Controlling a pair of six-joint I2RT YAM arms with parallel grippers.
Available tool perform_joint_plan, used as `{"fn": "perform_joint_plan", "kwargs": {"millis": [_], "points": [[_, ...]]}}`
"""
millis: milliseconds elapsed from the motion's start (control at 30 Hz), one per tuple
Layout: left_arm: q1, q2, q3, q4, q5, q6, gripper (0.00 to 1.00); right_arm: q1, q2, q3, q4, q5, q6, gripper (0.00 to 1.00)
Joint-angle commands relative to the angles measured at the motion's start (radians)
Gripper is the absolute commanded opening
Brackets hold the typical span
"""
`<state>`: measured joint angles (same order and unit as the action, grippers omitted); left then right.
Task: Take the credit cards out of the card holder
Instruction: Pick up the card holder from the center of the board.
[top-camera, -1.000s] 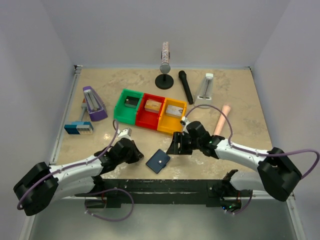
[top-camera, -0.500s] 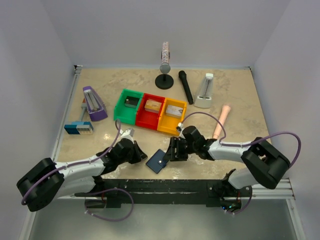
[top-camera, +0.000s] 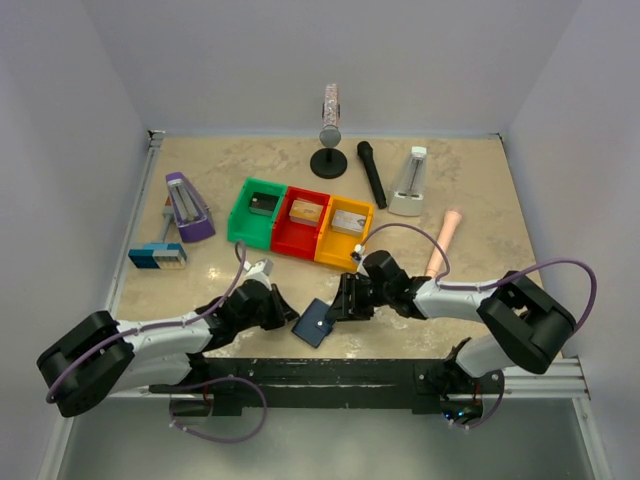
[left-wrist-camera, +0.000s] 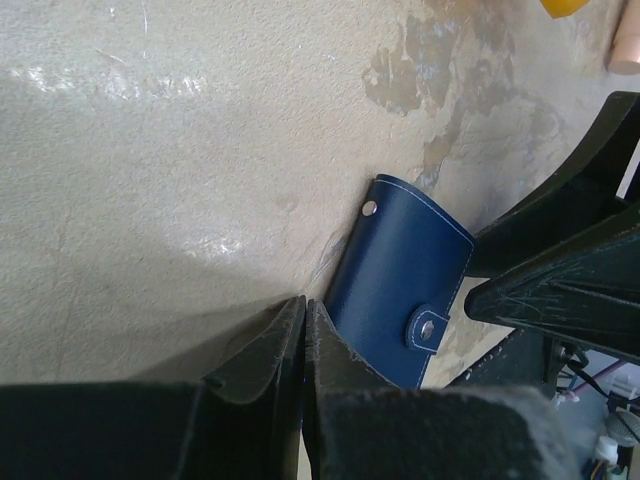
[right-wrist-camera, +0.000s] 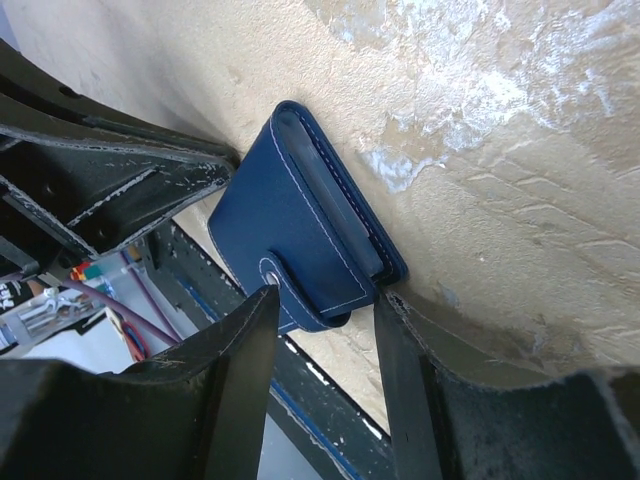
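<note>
The card holder (top-camera: 316, 323) is a navy wallet lying closed, snap strap fastened, near the table's front edge. It also shows in the left wrist view (left-wrist-camera: 400, 290) and the right wrist view (right-wrist-camera: 295, 230). My left gripper (top-camera: 288, 313) is shut and empty, its tips (left-wrist-camera: 303, 305) against the wallet's left edge. My right gripper (top-camera: 340, 305) is open, its fingers straddling the wallet's right corner by the snap strap (right-wrist-camera: 325, 300). No credit cards are visible; they are hidden.
Green (top-camera: 257, 211), red (top-camera: 304, 220) and yellow (top-camera: 345, 231) bins stand behind the wallet. A purple metronome (top-camera: 187, 207), a blue-and-white gadget (top-camera: 157, 256), a microphone stand (top-camera: 329, 150), a black microphone (top-camera: 371, 172), a white metronome (top-camera: 411, 181) and a pink cylinder (top-camera: 443, 240) lie further back. The black front rail (top-camera: 330, 375) is close.
Both grippers have closed in on the wallet from either side. The right arm moved down-left toward its right corner, the left gripper moved right to its left edge. The wallet shifted slightly.
</note>
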<state>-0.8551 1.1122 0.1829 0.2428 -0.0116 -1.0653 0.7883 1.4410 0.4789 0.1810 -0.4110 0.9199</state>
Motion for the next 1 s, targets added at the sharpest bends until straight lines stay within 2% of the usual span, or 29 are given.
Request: {"fn": "perform_joint_plan", "kwargs": {"millis": [0, 367, 633, 900, 967], "points": [[-0.021, 0.041, -0.016, -0.066, 0.007, -0.001, 0.08, 0.002, -0.007, 0.035, 0.043, -0.009, 0.004, 0.47], [-0.051, 0.083, 0.004, -0.054, 0.007, -0.004, 0.07, -0.004, 0.033, 0.044, 0.109, -0.037, 0.03, 0.45], [-0.059, 0.1, 0.0, -0.04, 0.007, -0.01, 0.07, -0.008, 0.059, 0.032, 0.138, -0.051, 0.034, 0.37], [-0.062, 0.113, -0.003, -0.03, 0.007, -0.013, 0.07, -0.006, 0.067, 0.02, 0.149, -0.054, 0.034, 0.26], [-0.062, 0.113, -0.005, -0.025, 0.007, -0.015, 0.07, -0.008, 0.065, 0.018, 0.149, -0.057, 0.034, 0.17]]}}
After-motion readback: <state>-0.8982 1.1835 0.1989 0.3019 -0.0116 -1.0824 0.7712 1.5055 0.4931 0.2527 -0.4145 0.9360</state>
